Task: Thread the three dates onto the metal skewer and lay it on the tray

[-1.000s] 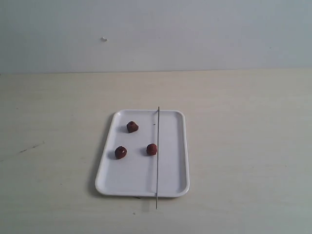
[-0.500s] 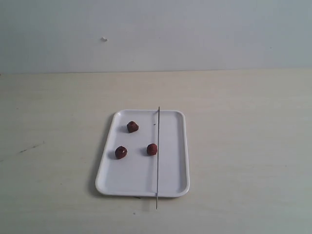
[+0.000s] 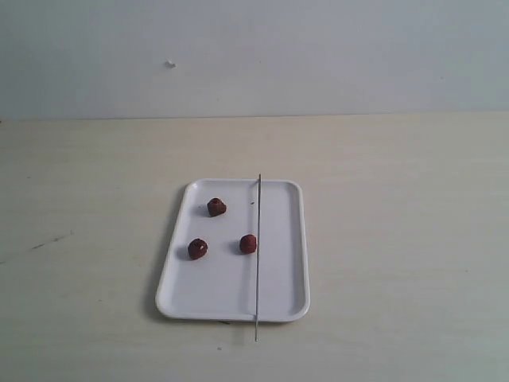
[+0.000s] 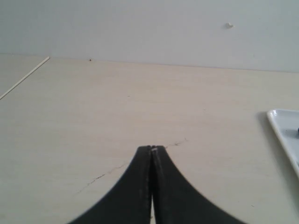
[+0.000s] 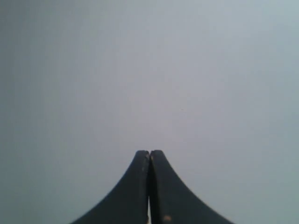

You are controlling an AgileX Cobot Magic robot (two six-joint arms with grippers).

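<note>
Dates (image 3: 248,244) are to be threaded, and none is on the skewer (image 3: 258,263) yet. Nothing is held.

A wide pale table (image 3: 398,239) is seen, and the white tray (image 3: 282,239) is set near its middle. The left gripper (image 4: 151,148) is hung over bare table, well off to the side of the tray, with its jaws pressed together on nothing. The right gripper (image 5: 149,152) is closed up and empty too. Only a plain grey wall is seen past it, so its place cannot be told.

The skewer is laid the long way over the right half of the tray, with its near end poked out past the rim. The three dates are spread on the left half, apart from each other. One is just beside the skewer, and whether it is touched cannot be told.

Trouble can be guessed. The skewer is very thin and lies flat, so it may be missed or rolled away when it is pinched. The date beside it may be bumped. A round, wrinkly date may be squeezed out sideways if it is grabbed off its middle.
</note>
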